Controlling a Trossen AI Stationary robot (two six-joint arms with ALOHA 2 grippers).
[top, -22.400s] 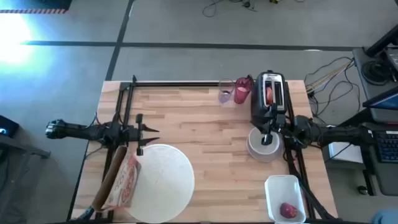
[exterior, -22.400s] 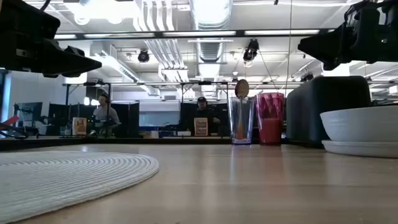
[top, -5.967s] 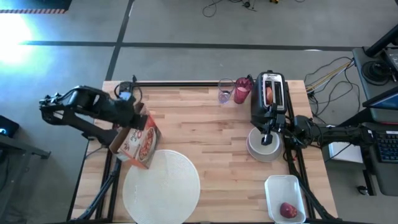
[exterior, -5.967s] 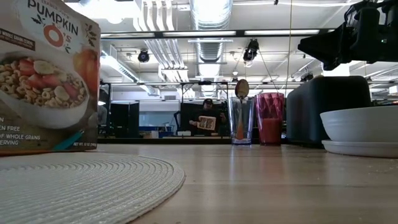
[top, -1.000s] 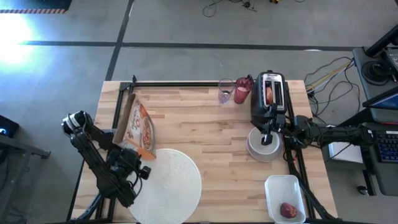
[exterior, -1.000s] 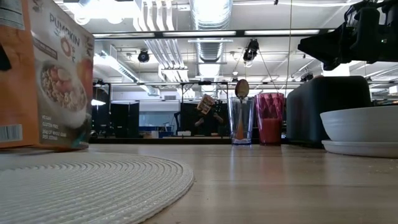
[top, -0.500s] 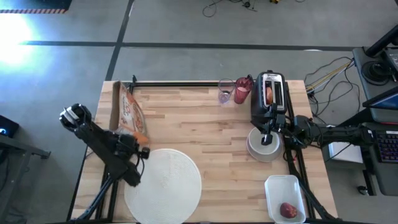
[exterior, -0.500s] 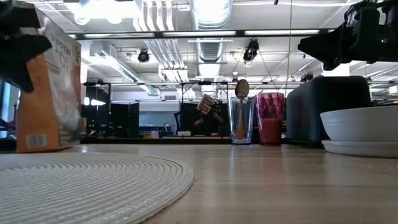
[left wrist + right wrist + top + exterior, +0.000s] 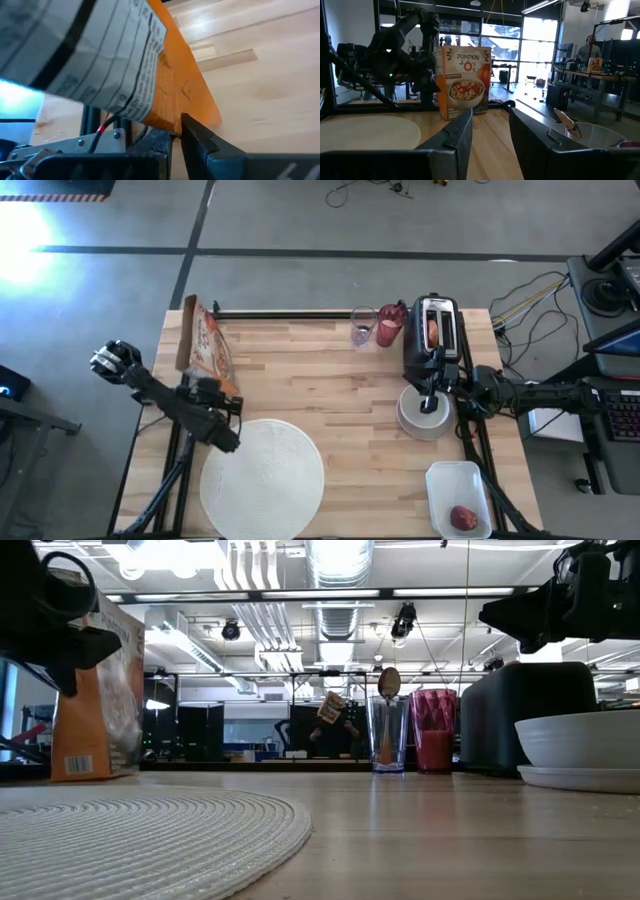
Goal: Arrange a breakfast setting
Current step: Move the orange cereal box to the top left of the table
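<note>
left gripper (image 9: 212, 392) fingers clamped on cereal box (image 9: 200, 340), box at surface's far-left edge | right gripper (image 9: 432, 398) fingers parted, empty, above white bowl (image 9: 578, 740) | centre of surface (image 9: 340, 420) free

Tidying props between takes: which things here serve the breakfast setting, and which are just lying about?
Job: orange cereal box, round white woven placemat, white bowl, grey plate, pink tumbler, red apple, bagel half, orange-handled spoon.
Lying about: black toaster, clear glass, white tray, floor cables.

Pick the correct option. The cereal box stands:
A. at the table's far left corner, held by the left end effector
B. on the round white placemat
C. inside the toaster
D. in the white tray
A: the cereal box stands upright there, pinched by the left end effector.
</note>
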